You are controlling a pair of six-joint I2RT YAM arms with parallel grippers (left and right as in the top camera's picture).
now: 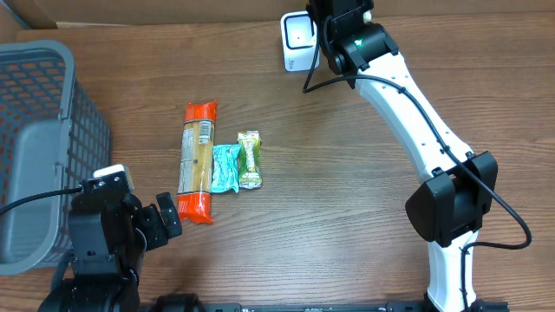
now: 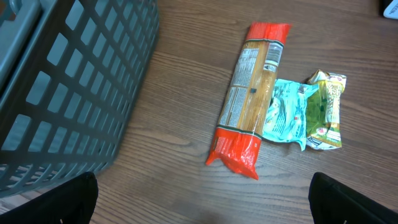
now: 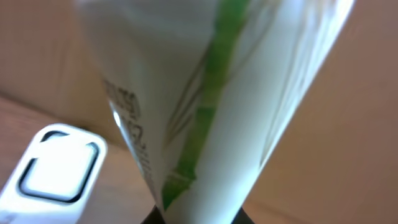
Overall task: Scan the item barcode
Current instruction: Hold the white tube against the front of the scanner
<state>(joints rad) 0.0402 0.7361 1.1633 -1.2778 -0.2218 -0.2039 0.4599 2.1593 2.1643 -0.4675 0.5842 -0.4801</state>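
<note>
My right gripper [image 3: 198, 219] is shut on the item [image 3: 211, 93], a white pack with a green bamboo stem printed on it, which fills the right wrist view. The white scanner [image 3: 56, 171] stands just to its lower left, close by. From overhead the scanner [image 1: 297, 39] sits at the table's far edge with the right gripper [image 1: 334, 22] right beside it; the item itself is hidden under the arm there. My left gripper [image 2: 202, 202] is open and empty, high over bare table at the front left.
A long orange pasta packet [image 1: 198, 160], a teal pouch [image 1: 226, 167] and a green pouch [image 1: 250, 159] lie together mid-table. The grey mesh basket [image 1: 35, 147] stands at the left edge, next to the left arm.
</note>
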